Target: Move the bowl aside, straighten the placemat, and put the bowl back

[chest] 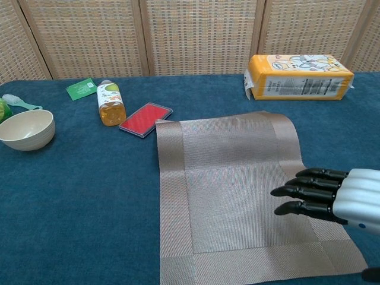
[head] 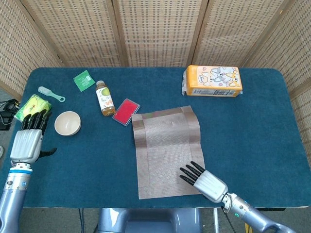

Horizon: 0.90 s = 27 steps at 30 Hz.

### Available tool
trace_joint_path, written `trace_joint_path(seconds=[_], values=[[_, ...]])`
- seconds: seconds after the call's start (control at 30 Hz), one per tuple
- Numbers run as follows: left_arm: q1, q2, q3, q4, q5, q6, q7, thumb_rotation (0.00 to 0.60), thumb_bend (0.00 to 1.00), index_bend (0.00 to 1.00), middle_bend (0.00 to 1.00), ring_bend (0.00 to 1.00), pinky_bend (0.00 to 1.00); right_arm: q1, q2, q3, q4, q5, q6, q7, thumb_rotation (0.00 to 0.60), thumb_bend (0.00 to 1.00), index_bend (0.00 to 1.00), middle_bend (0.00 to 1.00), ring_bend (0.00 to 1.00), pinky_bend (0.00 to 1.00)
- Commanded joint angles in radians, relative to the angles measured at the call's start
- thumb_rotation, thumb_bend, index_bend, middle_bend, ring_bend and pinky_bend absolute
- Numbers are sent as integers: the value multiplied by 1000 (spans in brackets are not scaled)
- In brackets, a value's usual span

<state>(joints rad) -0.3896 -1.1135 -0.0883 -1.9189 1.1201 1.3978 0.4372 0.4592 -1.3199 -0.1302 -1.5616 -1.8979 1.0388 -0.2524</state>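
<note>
Looking down from the head view, I see one placemat (head: 169, 151) lying near the middle of the blue counter (head: 252, 121), its long axis running from the near edge toward the far edge but skewed, with the far end leaning toward my left. Its far left corner sits just beside one red flat case (head: 126, 112).

One bowl (head: 67, 123) stands upright well to the left of the mat, off it, near the counter's left side. From the chest view it is empty (chest: 26, 129).

My right hand (head: 203, 180) is flat over the mat's near right corner, fingers (chest: 309, 191) straight and slightly spread, pointing left across the weave, holding nothing; I cannot tell whether it touches the mat. My left hand (head: 28, 141) hovers near the counter's left edge, just short of the bowl, fingers extended together toward the far side, also holding nothing.

Elsewhere on the counter: one small bottle (head: 103, 97) lying down, one green packet (head: 84, 80), one pale scoop (head: 50, 93), one green-yellow pack (head: 32, 107), and one orange tissue pack (head: 213, 81) at the far right.
</note>
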Motion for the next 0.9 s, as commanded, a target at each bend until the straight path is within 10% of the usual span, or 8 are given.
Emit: trace_joint_path(seconds=[0.03, 0.9], values=[[10, -3, 7, 0, 17, 5, -6, 600, 0, 0, 0, 0, 0, 2, -9, -8, 2, -1, -6, -8, 600, 0, 139, 0, 0, 0], [37, -4, 5, 20, 87, -29, -48, 600, 0, 0, 0, 0, 0, 20, -140, 1, 128, 62, -27, -58, 600, 0, 182, 0, 0, 0]])
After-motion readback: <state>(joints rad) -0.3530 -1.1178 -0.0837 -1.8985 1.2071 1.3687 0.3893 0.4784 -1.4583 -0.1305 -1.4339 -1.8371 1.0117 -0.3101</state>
